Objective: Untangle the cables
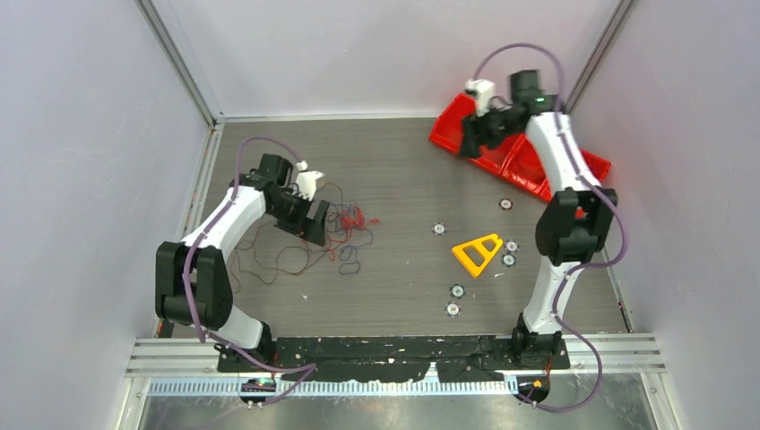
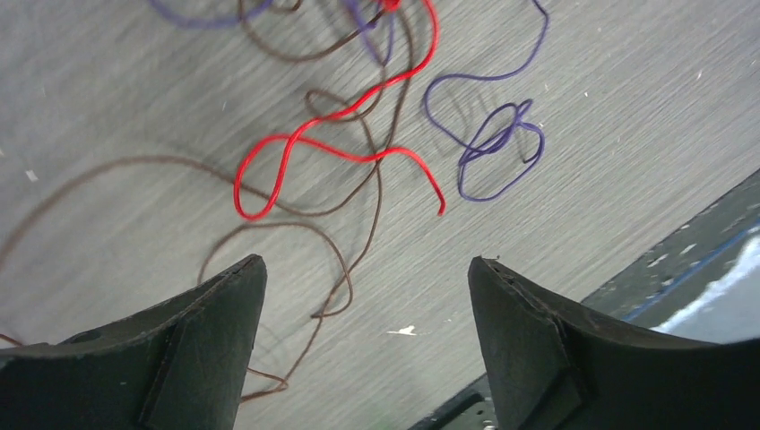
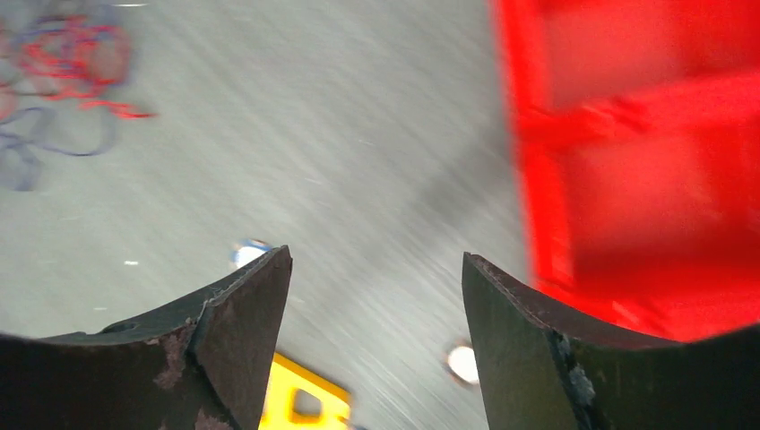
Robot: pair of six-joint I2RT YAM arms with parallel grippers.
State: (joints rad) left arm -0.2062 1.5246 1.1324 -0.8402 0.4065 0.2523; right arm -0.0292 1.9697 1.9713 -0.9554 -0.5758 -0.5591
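The cables [image 1: 345,235] lie as a loose clump of thin red, purple and brown wires on the left half of the table. In the left wrist view a red wire [image 2: 336,148], a purple loop [image 2: 497,148] and brown strands [image 2: 345,269] lie spread on the table ahead of the fingers. My left gripper [image 1: 315,224] [image 2: 367,278] is open and empty, just above the clump's left side. My right gripper [image 1: 468,139] [image 3: 376,269] is open and empty, far right by the red bins. The clump shows blurred at the top left of the right wrist view [image 3: 63,63].
Red bins [image 1: 511,152] stand at the back right. A yellow triangular frame [image 1: 478,253] and several small round discs [image 1: 455,291] lie on the right half. Grey walls enclose the table; a black strip [image 1: 394,349] runs along the near edge.
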